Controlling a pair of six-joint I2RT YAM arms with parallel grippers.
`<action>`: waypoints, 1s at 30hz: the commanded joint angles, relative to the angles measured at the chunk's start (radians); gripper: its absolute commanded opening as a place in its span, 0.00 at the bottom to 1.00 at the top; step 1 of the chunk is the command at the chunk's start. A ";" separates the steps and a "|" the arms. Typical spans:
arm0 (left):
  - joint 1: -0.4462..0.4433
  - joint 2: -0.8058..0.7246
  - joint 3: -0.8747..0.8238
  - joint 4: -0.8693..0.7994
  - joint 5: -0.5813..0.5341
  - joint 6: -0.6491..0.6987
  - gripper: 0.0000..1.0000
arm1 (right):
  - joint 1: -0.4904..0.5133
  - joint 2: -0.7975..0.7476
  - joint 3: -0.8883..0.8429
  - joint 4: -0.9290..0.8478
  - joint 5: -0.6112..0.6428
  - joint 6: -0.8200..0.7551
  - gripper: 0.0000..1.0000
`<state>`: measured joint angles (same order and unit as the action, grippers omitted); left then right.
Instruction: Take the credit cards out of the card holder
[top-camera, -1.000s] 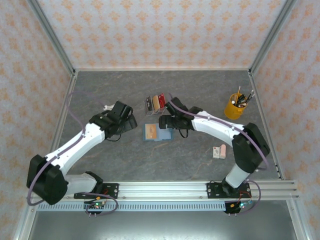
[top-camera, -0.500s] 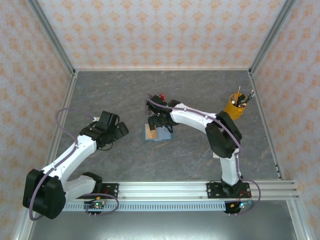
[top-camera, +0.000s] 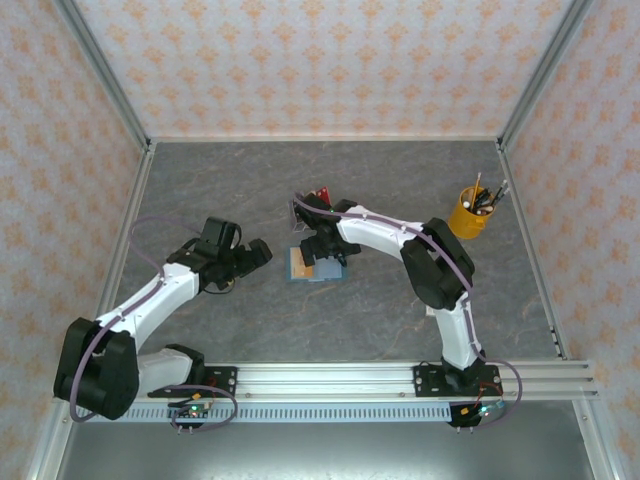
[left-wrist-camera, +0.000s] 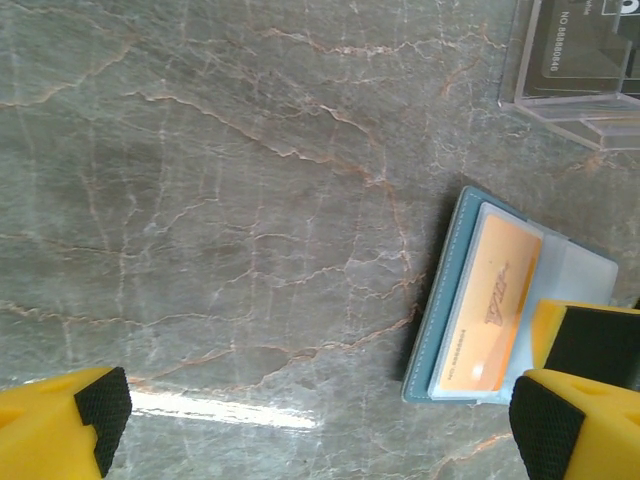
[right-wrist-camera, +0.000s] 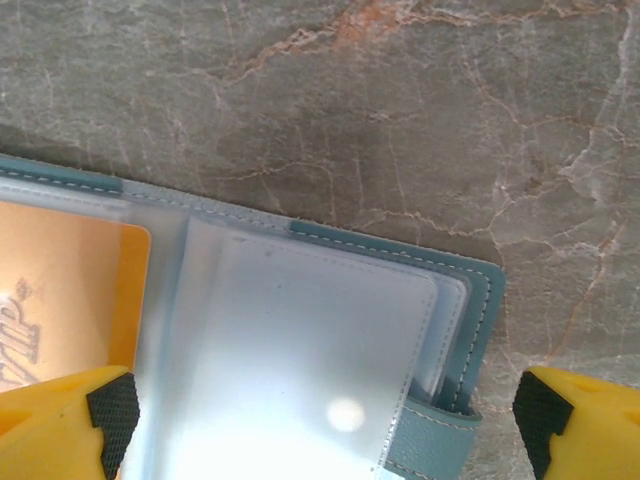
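**Top view.** Grey marbled table (top-camera: 250, 180). The holder (top-camera: 312, 274) lies open and flat near the centre. An orange card (top-camera: 298, 262) sits in its 9 o'clock half.
- Right gripper (top-camera: 322, 258) is down over the holder's 3 o'clock half. Its jaw gap cannot be judged from here.
- Left gripper (top-camera: 262, 250) is at 9 o'clock of the holder, near it but apart, pointing toward it.
- Edge of a red card (top-camera: 322, 192) shows at 12 o'clock of the holder, just past the right arm.
- Yellow cup (top-camera: 466, 215) is at 2 o'clock, well apart and upright, with pens (top-camera: 484, 195) standing in it.

**Left wrist.** Left gripper (left-wrist-camera: 315, 425) has its jaws wide apart. The pads (left-wrist-camera: 100, 405) have only bare table between them.
- The holder (left-wrist-camera: 440, 300) is at 3 o'clock, with teal cover down and pockets up.
- The orange card (left-wrist-camera: 490, 305) is tucked inside a clear pocket.
- A clear stand (left-wrist-camera: 570, 90) is at 1 o'clock. A grey card (left-wrist-camera: 590, 40) with printed digits stands in it.

**Right wrist.** Right gripper (right-wrist-camera: 320, 425) has its jaws spread wide and clamped on nothing. It hangs close over the open holder (right-wrist-camera: 480, 290).
- The orange card (right-wrist-camera: 60, 290) is at 9 o'clock, in its pocket under clear film.
- The middle sleeve (right-wrist-camera: 310, 340) is frosted, with glare on it. No card can be made out inside.
- A teal tab (right-wrist-camera: 430, 440) is at 5 o'clock.
- Bare table lies from 12 to 3 o'clock.
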<state>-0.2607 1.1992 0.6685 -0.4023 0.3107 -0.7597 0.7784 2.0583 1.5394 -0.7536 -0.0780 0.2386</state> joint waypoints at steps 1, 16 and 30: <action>0.008 0.011 0.005 0.038 0.032 -0.009 1.00 | 0.006 -0.019 0.033 -0.038 0.009 -0.038 0.98; 0.008 0.034 0.000 0.036 0.023 -0.047 1.00 | 0.028 0.081 0.099 -0.084 -0.005 -0.118 0.97; 0.008 0.064 0.008 0.080 0.097 -0.042 1.00 | 0.028 0.021 0.051 -0.115 0.058 -0.119 0.95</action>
<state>-0.2607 1.2503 0.6685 -0.3538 0.3790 -0.7963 0.8074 2.1242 1.6226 -0.8078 -0.0547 0.1089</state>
